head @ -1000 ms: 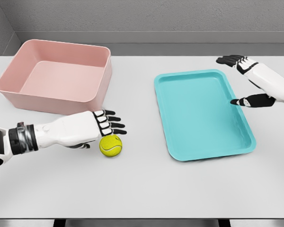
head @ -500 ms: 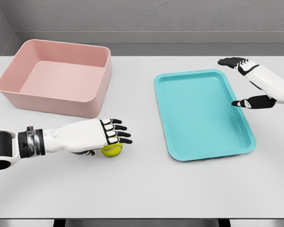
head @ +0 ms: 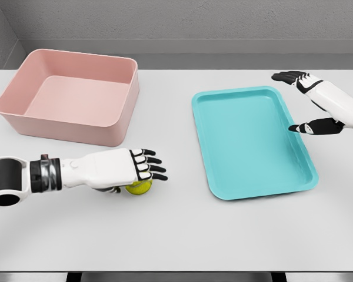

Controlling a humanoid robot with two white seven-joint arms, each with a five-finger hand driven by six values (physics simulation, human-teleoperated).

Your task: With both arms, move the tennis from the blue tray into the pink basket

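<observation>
A yellow-green tennis ball (head: 140, 188) lies on the white table between the pink basket (head: 65, 128) and the blue tray (head: 253, 141), outside both. My left hand (head: 142, 171) lies flat over the ball with its fingers stretched out, and only the ball's lower front shows beneath the palm. I cannot see the thumb's contact with the ball. My right hand (head: 294, 101) hovers open at the tray's far right rim, fingers spread, holding nothing. Nothing lies in the tray or the basket.
The pink basket stands at the back left, its near wall just behind my left forearm (head: 59, 174). The table's front edge (head: 176, 271) runs along the bottom. A grey wall closes off the back.
My left hand has slid down and forward over the ball, covering most of it. The ball has barely shifted. The right hand has barely moved.
</observation>
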